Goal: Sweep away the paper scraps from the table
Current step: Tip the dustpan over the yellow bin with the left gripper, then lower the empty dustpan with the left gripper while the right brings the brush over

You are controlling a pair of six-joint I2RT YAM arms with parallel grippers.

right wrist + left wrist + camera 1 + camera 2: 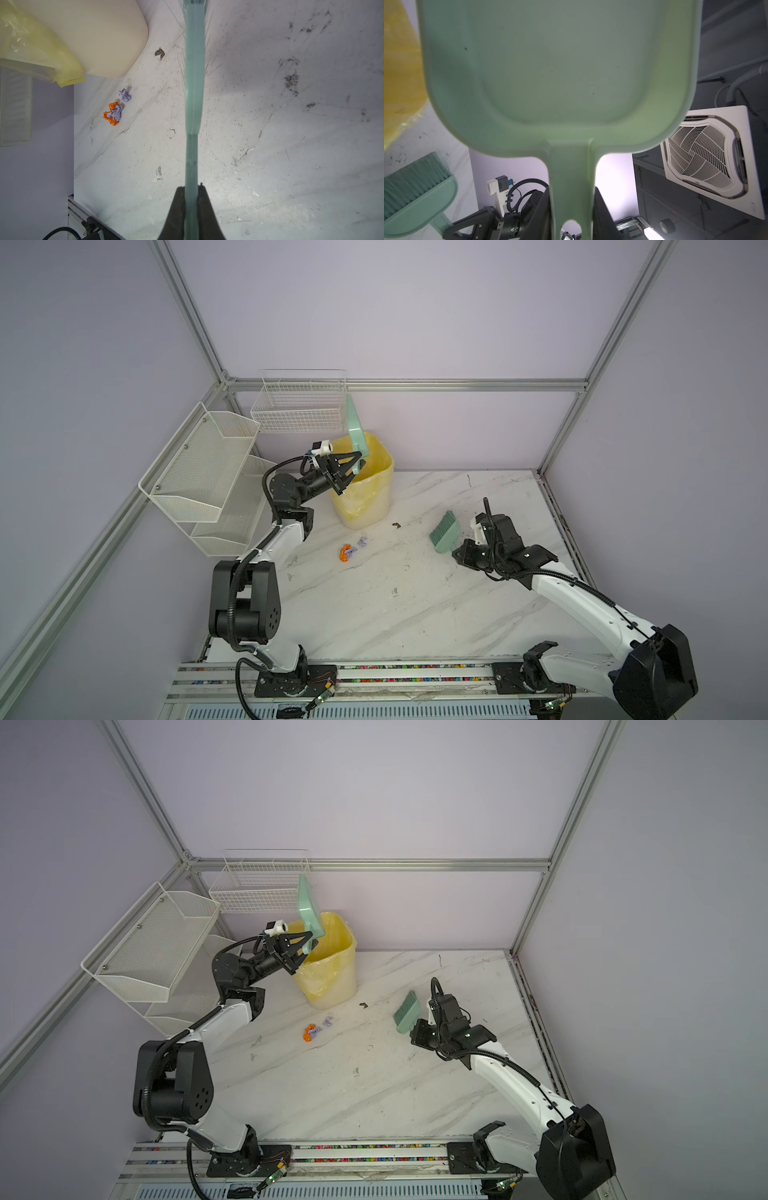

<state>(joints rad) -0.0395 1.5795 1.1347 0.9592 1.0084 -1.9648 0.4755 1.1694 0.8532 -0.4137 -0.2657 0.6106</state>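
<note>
R end effector (457, 552) is clamped tight on the handle of 1 green brush (444, 533), low over the table (415, 614), on the right in both top views. Bristles point toward the rear; can't tell if they touch the top. In the right wrist view the handle sits edge-on btw the two dark fingers (176, 207).

Paper scraps (351, 549): 3 wads counted, all on the table left of centre, just short of the bin. 1 orange wad (109, 118) curls round and touches 1 lilac wad (117, 112); the orange may be 2 bits, can't tell. 1 more lilac wad (125, 95) lies apart, just beyond. 1 dark speck (396, 524) lies beside the bin's foot.

1 cream bin (365, 510) w/ a yellow bag liner (380, 460) folded over its rim stands on the table at rear left. From above only liner shows inside; contents can't be made out.

L end effector (356, 464) grips the handle of 1 green dustpan (355, 431) right at the bin's mouth. The pan stands near upright, handle end down. The pan face toward the wrist cam carries a few tiny dark specks.

2 white wire containers hang on the walls: 1 basket (299, 406) at the rear, just beside the pan's top edge, and 1 two-tier mesh rack (208, 464) on the left wall. Only mesh and wall show through both.
</note>
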